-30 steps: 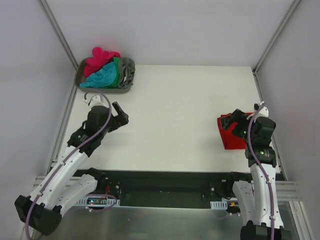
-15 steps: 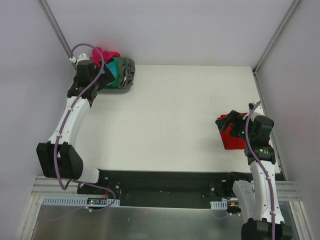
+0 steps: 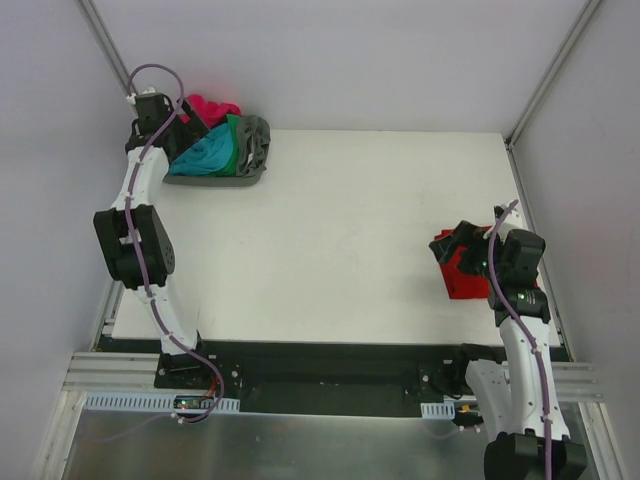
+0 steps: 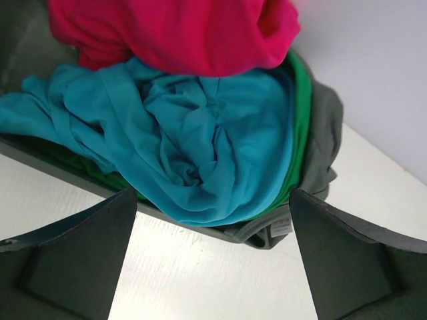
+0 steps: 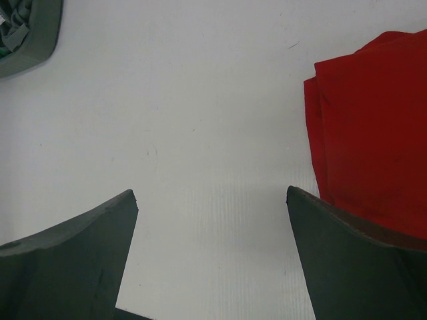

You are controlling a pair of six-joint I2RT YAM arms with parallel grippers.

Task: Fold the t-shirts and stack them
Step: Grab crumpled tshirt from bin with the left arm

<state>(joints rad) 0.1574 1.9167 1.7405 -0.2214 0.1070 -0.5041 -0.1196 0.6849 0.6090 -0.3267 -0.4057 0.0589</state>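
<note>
The left hand [image 4: 213, 200] is wide open and empty over the tray [image 3: 215, 181] in the bench's [image 3: 340, 220] far left corner. Crumpled in the tray are a pink shirt [image 4: 180, 30], teal shirt [image 4: 193, 147], green shirt [image 4: 301, 113] and grey shirt [image 4: 323, 140]. The red shirt [image 5: 373, 133] lies folded flat near the right edge, beside the open, empty right hand [image 5: 212, 200].

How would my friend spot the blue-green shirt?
Find the white table's far left corner, where a grey tray holds a heap of shirts. The teal shirt is crumpled at the front; its neighbours are a pink shirt behind and a green shirt to the right.
</note>
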